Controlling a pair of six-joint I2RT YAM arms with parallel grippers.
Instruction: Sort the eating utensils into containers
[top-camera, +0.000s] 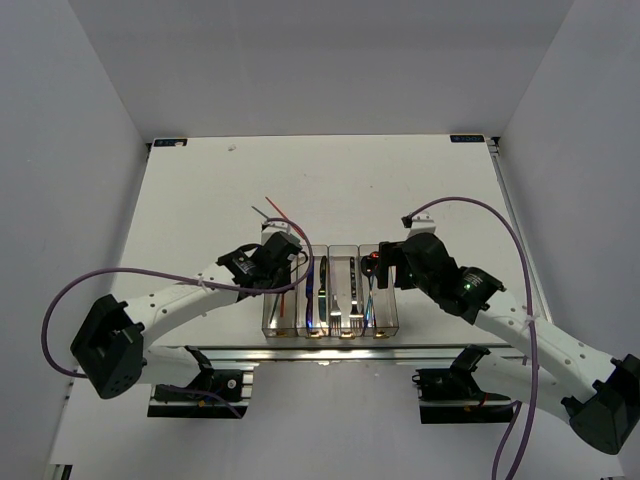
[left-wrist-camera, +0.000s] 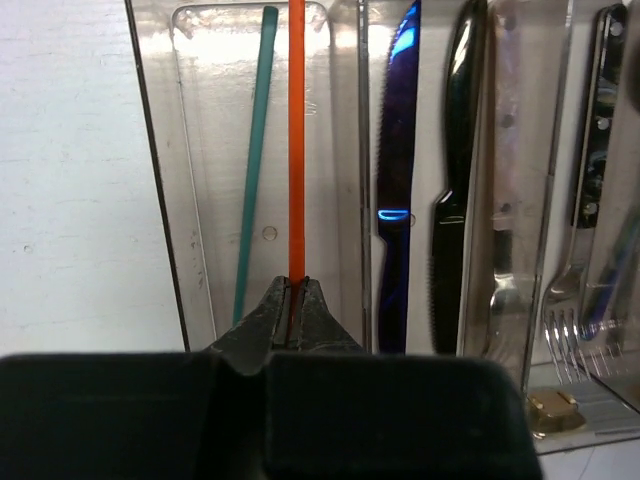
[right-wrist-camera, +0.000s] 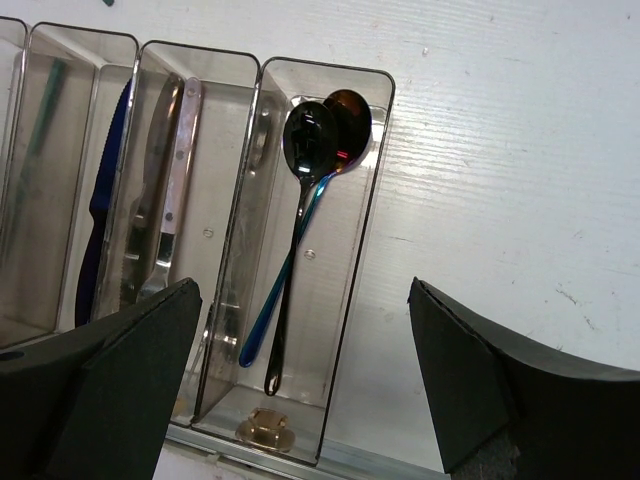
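Observation:
The containers (top-camera: 343, 249) are a row of clear narrow bins between the two arms. My left gripper (left-wrist-camera: 297, 291) is shut on the orange-red chopstick (left-wrist-camera: 296, 140), which runs lengthwise over the leftmost bin (left-wrist-camera: 160, 200). A green chopstick (left-wrist-camera: 252, 170) leans inside that bin. A dark-blue knife (left-wrist-camera: 397, 180) and a black knife (left-wrist-camera: 455, 180) lie in the bin beside it, and a silver fork (left-wrist-camera: 570, 270) lies further right. My right gripper (right-wrist-camera: 303, 290) stands open above the rightmost bin (right-wrist-camera: 362, 220), nothing between its fingers. That bin holds a dark spoon (right-wrist-camera: 308, 140) and a red-bowled spoon (right-wrist-camera: 352, 108).
In the top view another red chopstick (top-camera: 276, 211) and another grey-green chopstick (top-camera: 259, 212) show past the far end of the bins. The bins rest against an aluminium rail (top-camera: 330, 350) at the near edge. White table (top-camera: 200, 190) spreads behind and to both sides.

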